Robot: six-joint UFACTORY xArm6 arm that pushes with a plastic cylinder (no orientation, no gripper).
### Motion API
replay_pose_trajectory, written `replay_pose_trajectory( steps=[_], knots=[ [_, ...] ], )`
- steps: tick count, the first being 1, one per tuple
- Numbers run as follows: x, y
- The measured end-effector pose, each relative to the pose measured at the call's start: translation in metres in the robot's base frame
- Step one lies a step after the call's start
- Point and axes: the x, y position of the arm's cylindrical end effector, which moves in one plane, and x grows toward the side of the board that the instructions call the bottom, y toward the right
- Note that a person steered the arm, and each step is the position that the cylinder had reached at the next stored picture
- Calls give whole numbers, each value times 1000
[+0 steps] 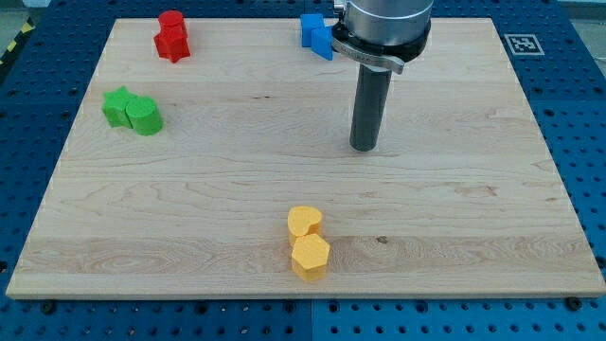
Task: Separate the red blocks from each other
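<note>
Two red blocks sit touching at the view's top left: a red cylinder (pixel 170 22) behind a red star-shaped block (pixel 173 45). My tip (pixel 364 147) rests on the board at centre right, far to the right of and below the red blocks, touching no block. The rod rises to the arm's grey body at the view's top.
A green star block (pixel 117 103) and a green cylinder (pixel 145 116) touch at the left. Two blue blocks (pixel 316 34) stand at the top, partly behind the arm. A yellow heart block (pixel 304 222) and a yellow hexagon (pixel 311 257) touch near the bottom edge. The wooden board (pixel 473 218) lies on a blue table.
</note>
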Motion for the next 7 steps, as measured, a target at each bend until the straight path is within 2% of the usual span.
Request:
replay_pose_trajectory(
  steps=[1, 2, 4, 5, 7],
  knots=[
    [-2, -1],
    [-24, -28],
    [-82, -110],
    [-116, -127],
    [-130, -127]
  ],
)
